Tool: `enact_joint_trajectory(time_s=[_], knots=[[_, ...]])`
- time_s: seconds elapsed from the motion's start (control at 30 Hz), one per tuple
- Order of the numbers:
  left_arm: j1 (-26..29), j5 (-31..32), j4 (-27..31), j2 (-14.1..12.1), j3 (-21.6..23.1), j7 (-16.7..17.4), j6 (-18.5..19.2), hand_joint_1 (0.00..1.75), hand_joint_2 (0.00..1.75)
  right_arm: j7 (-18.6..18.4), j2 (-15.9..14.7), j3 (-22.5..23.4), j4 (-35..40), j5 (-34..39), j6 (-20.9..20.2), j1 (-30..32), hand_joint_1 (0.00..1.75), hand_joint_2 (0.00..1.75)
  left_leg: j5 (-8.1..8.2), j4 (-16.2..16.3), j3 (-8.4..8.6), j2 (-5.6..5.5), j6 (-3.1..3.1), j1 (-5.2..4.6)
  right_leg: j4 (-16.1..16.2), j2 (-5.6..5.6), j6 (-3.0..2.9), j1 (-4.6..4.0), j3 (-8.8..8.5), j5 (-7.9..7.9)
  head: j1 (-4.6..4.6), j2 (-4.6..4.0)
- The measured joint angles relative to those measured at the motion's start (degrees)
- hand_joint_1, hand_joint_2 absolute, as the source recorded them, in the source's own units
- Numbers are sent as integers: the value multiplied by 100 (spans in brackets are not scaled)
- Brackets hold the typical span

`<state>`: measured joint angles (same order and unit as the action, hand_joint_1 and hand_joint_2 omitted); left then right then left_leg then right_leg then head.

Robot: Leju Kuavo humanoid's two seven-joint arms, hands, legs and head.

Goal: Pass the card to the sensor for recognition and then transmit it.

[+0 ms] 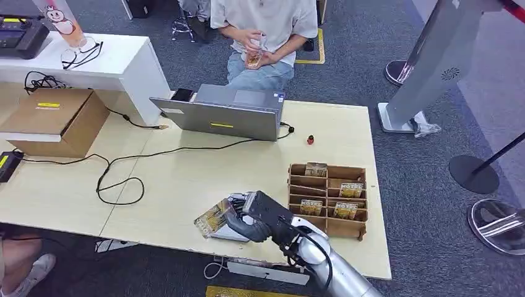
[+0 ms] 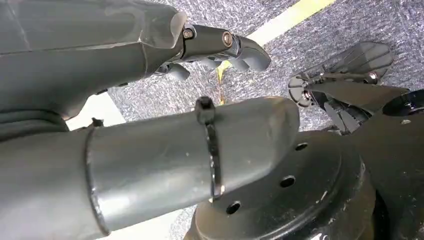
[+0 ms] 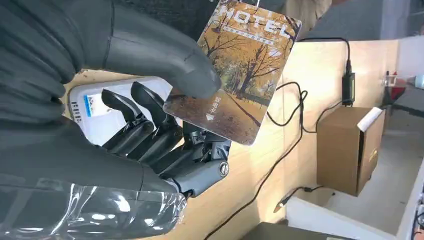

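Pale wood tabletop point(image 1: 186, 179): carries the laptop, the card rack, the cables and the white reader; the right hand works near its front edge.
Right hand point(image 1: 251, 216): dark fingers and thick grey thumb pinch the hotel card; the silver forearm enters from the lower right of the head view.
Hotel card point(image 3: 235, 70): printed with an autumn tree scene and the word "MOTEL" along one edge; clamped between thumb and fingers, tilted, held over the white card reader at the table's front edge.
White card reader point(image 3: 100, 112): flat, rounded device lying on the table directly beneath the right hand's fingers; whether the card touches it cannot be told.
Wooden card rack point(image 1: 327, 198): compartmented brown tray just beside the right hand, toward the table's right end; several similar cards stand in its slots.
Left hand point(image 2: 220, 47): seen in the left wrist view above grey carpet and a yellow floor line; fingers loosely spread, holding nothing.
Laptop point(image 1: 223, 114): grey, at the table's far edge, its lid back facing the robot.
Black cable point(image 1: 121, 179): loops across the tabletop left of the right hand.
Cardboard box point(image 1: 59, 120): brown, at the far left of the table.
Seated person point(image 1: 263, 37): behind the laptop, hands together around a small object in the lap.
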<state>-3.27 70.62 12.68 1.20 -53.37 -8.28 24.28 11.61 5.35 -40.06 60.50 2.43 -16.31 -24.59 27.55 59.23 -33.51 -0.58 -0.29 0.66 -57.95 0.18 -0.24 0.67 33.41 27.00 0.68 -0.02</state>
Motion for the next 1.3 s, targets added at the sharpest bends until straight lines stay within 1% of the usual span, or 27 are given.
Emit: enact_joint_trajectory(time_s=[0.93,1.3], knots=[[-15,-105,0,15,63,111,0,0,0,-243,136,-175,-415,-1089,706,-80,175,175,0,0,0,0,0,0,0,0,0,0,0,0,0,0],[-28,-146,0,15,83,142,0,0,0,-321,155,-175,-424,-1299,859,-81,175,175,0,0,0,0,0,0,0,0,0,0,1,0,0,0]])
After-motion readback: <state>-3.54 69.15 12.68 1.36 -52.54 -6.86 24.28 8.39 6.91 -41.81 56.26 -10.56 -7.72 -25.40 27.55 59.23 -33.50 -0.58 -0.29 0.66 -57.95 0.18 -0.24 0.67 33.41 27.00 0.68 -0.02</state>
